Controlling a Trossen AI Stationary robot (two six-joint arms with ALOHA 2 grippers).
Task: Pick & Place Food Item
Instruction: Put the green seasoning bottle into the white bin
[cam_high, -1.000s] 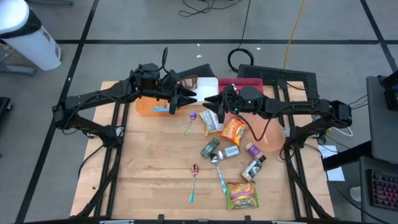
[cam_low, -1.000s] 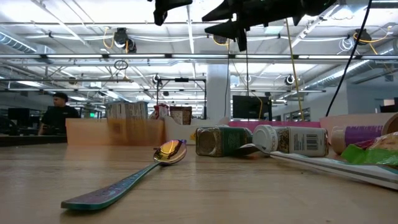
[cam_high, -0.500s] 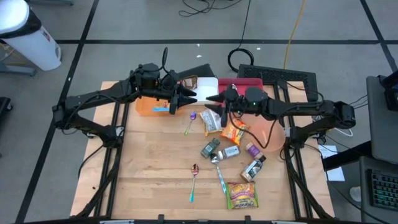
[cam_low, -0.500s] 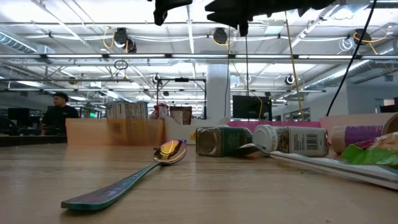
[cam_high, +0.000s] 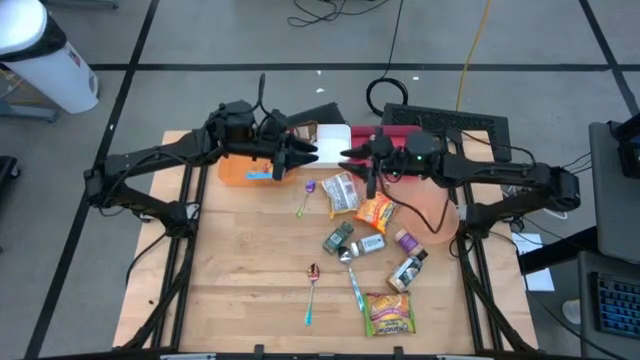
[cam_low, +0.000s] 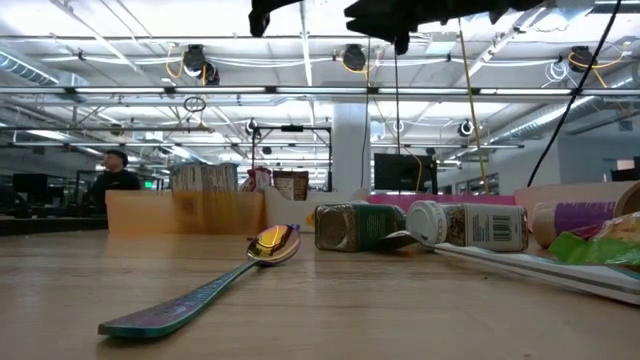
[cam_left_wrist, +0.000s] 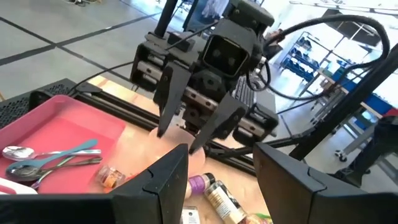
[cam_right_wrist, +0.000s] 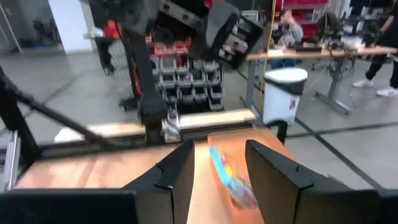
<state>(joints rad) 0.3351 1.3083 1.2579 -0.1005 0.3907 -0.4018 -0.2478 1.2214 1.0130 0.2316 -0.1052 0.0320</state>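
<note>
Food packets lie loose on the wooden table: in the overhead frame a clear packet sits just above centre, an orange packet lies just beside it to the lower right, and a green-and-yellow packet lies well apart near the bottom edge. None of them is held. The right gripper hangs above the table, just above the clear packet in the overhead frame, fingers pointing sideways, parted to a moderate gap and empty. The left gripper faces it from the left of the frame, likewise parted with nothing between its fingers, over the right end of the orange bin. Small jars and spoons crowd the lower centre. The step in hand appears to be the right gripper's retreat from a packet, probably the clear one. A good grasp would likely call for a straight descent over the packet's middle, fingers set across its short side, closing on a fold of film and not on the orange neighbour. The film looks slippery and may crumple, so a slow lift seems wise. Which container should receive the packet cannot be told.
</note>
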